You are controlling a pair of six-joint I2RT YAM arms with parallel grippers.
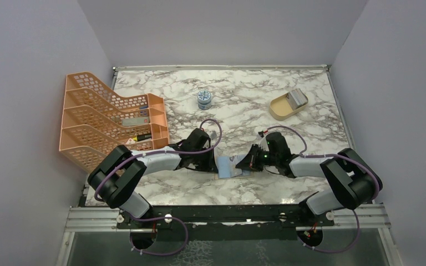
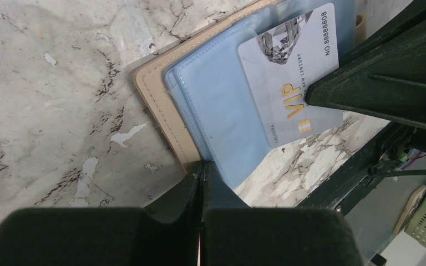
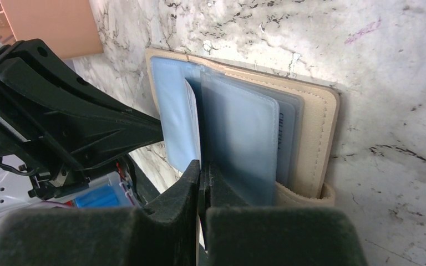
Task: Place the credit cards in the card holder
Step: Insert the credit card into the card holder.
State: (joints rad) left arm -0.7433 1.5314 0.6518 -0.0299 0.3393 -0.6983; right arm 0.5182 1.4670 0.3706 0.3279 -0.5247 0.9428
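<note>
- Left claw point(image 2: 201, 180) is pinched together on a corner of the open card holder's point(image 2: 158, 111) pale blue pockets. The right claw point(image 3: 201, 172) is clamped on a silvery credit card point(image 2: 288, 77) marked VIP.
- The card lies partly over the pockets, one end jutting past the holder's edge.
- The holder lies flat near the marble table's point(image 1: 244, 111) near edge, between both arms.
- An orange rack point(image 1: 89, 127) stands to the left; a small jar point(image 1: 204, 99) and a beige dish point(image 1: 282, 111) sit well apart, far back. Grey walls close in three sides.

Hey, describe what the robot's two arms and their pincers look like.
Both the left arm and the right arm have pale grey links between bulky black joints, with a thin purple cable looping along each. The left pincer and the right pincer are matte black, with flat tapered fingers.
</note>
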